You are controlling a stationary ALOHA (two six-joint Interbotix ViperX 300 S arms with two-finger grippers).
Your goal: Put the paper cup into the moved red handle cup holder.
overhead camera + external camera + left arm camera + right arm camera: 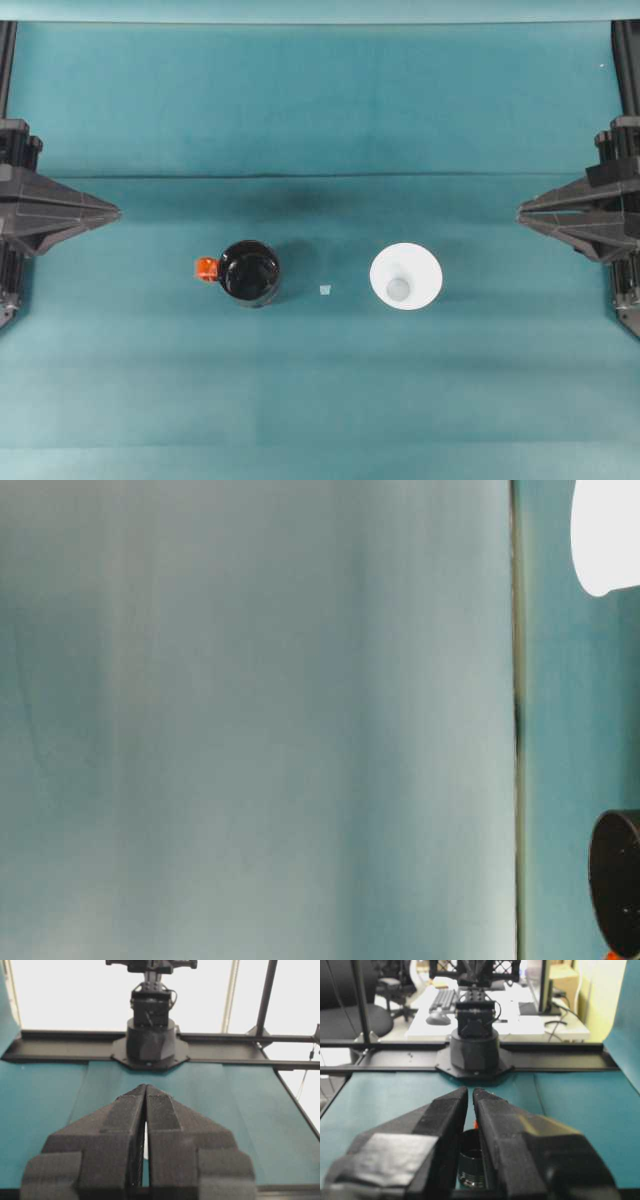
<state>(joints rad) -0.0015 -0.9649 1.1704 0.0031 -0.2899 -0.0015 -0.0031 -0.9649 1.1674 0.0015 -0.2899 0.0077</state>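
Left hand (112,212): parked at nine o'clock on my overhead view, well away from everything. My left wrist view shows its fingers (117,1125) pressed together, a bare sliver of light between them, holding nothing.

Red handle cup holder (249,273): stands upright on the teal tabletop (320,400), left of centre. It is glossy and black with its mouth open to the ceiling, and its red tab (206,268) points to nine o'clock. I also catch it low between the fingers in my right wrist view (470,1160).

Scrap (325,289): a tiny pale fleck lies on the cloth between holder and cup, touching neither.

Paper cup (406,276): sits right of centre, well apart from the holder at its three o'clock, rim up and small greyish base down. At table level I see only an edge of it (608,535).

Handling: I judge the cup very light and thin-walled, so it should crush or skate away under a hard squeeze. I would pinch the rim wall gently, one finger inside and one outside, or close softly around the cone below the rim.

Right hand (524,213): parked at three o'clock on the overhead view. Its fingers (445,1115) are nearly together, a narrow slit between them, empty.

Progress: nothing grasped yet, as I judge it.
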